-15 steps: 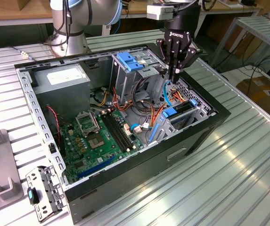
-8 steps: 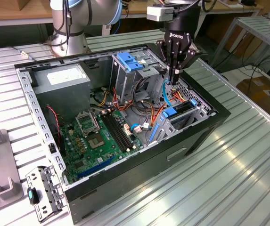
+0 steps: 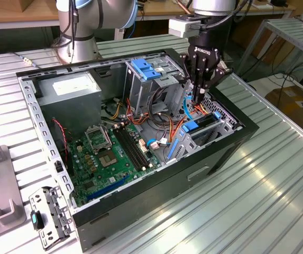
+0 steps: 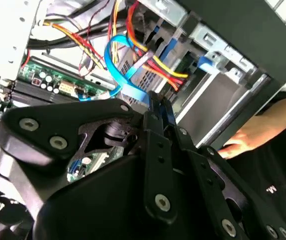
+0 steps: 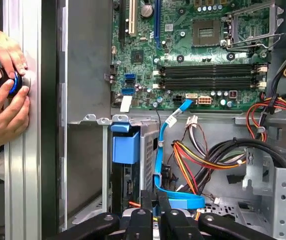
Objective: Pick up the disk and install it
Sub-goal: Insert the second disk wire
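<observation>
**Gripper down in the case, disk seated in its bay**

I see my black gripper (image 3: pixel 199 98) lowered inside the open black computer case (image 3: pixel 156 185), its fingers (image 5: pixel 155 210) nearly closed, holding the blue cable. The blue-carriered dark disk (image 5: pixel 125 150) sits slotted in the metal drive bay (image 3: pixel 222 127), just beside the fingertips.

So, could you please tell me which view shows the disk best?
The first wrist view: the disk stands edge-on in its bay, blue carrier unobstructed, beside the empty slot. The exterior view shows it small, below the gripper. In the second wrist view I cannot pick it out.
</observation>
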Robot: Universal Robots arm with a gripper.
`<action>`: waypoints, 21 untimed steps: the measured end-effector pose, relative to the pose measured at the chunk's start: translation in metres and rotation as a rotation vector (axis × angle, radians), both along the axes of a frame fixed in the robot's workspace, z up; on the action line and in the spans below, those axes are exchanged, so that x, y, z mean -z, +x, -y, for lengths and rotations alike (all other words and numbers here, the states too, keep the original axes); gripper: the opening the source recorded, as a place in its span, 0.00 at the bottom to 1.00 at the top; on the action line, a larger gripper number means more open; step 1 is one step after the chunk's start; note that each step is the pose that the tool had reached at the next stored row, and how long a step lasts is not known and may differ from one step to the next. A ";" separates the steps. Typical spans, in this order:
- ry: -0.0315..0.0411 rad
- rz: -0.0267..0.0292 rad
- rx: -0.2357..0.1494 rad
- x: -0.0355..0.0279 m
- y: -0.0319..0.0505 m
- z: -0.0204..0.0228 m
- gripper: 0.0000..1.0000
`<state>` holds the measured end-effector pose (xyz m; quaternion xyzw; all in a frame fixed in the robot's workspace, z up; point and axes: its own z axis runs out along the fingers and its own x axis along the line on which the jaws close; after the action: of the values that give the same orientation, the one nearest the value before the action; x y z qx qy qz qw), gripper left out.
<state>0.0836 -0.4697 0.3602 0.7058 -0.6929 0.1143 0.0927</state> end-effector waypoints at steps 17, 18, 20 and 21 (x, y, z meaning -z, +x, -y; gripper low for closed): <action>0.1132 0.0292 -0.002 0.0005 -0.0137 0.0164 0.16; 0.1173 0.0310 -0.002 0.0005 -0.0137 0.0194 0.16; 0.1288 0.0318 -0.002 0.0007 -0.0137 0.0257 0.16; 0.1369 0.0318 -0.002 0.0007 -0.0137 0.0281 0.16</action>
<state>0.0699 -0.4978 0.3595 0.7092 -0.6999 0.0780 0.0332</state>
